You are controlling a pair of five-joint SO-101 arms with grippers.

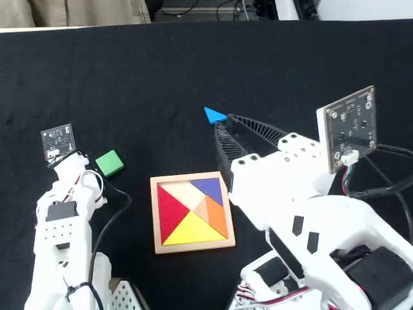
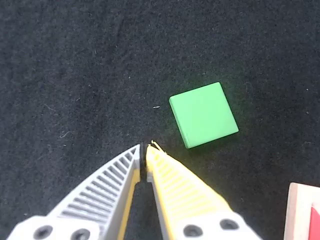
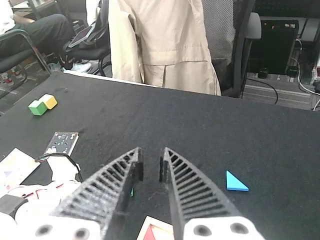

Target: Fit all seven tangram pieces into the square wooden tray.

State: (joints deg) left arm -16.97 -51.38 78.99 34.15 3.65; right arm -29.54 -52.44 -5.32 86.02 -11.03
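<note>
The left fingers [image 2: 180, 192] are clenched tip to tip on nothing. The green square [image 2: 203, 114] lies flat just beyond them, not touching. The right fingers [image 3: 192, 192] stand a narrow gap apart and hold nothing, with the blue triangle [image 3: 235, 182] lying on the table well below them. Seen from above, the square is at the tray's [image 1: 155, 216] 10 o'clock and the triangle at its 12 o'clock. Both are outside the tray, and the other coloured pieces sit inside it. The two loose pieces look light, stiff and thin, probably painted wood with slick faces. The best hold on the square is likely low across two opposite edges, since little height stands above the cloth. The black worktop [image 1: 129, 77] looks soft and grippy, so a piece should not slide easily. Beyond its far edge stands a chair [image 3: 227, 40] draped with a coat [image 3: 165, 45].
</note>
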